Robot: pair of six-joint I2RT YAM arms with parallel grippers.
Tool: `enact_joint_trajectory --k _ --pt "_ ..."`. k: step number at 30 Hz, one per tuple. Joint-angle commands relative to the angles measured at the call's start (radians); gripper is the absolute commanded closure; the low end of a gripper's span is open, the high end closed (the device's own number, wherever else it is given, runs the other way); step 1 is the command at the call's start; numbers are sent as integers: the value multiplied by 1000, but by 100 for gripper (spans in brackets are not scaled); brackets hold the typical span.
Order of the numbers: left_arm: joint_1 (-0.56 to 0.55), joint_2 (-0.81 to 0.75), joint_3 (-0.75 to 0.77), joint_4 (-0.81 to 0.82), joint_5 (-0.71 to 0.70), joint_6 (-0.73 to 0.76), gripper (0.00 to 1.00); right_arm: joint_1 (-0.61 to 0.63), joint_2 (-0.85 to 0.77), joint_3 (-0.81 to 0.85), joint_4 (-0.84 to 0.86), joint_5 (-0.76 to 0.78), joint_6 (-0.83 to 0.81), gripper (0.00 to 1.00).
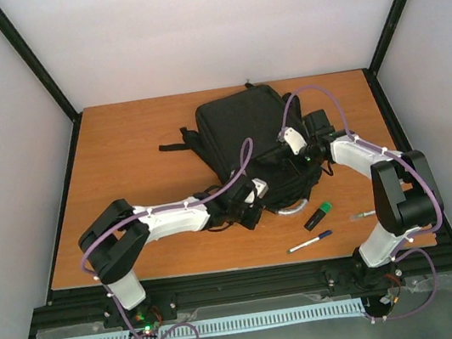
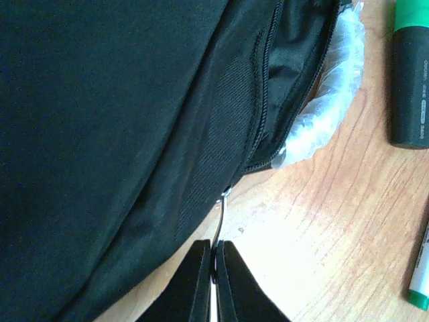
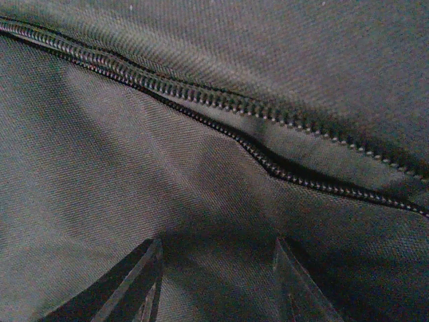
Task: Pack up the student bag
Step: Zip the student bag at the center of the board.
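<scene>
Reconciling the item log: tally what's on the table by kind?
bag: 1
highlighter: 1
pen: 1
thin grey stick, kind unclear: 1
Total: 4

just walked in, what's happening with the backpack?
Both arms are working at the near end of the black backpack. The left gripper is shut on the metal zipper pull of a partly open pocket. The right gripper is open, right over the fabric beside a zipper line; contact is unclear. A green highlighter and a pen lie on the table beside the bag, not packed.
</scene>
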Motion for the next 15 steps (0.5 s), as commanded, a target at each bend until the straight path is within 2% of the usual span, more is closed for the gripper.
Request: enact_joint_trajectory --k 1,7,12,13,15 --pt "-24 44 66 50 41 -20 99 -2 13 14 -31 -22 12 55" --pt "-36 72 104 47 56 -21 99 -3 8 14 -30 -17 9 55" --pt "-36 17 112 -2 81 6 96 -6 -39 12 -27 -6 5 55" --pt "-36 3 119 -25 89 18 95 -7 -57 12 -26 -1 7 54" --pt "-36 -29 132 -77 106 40 84 -16 -113 10 -21 7 10 52"
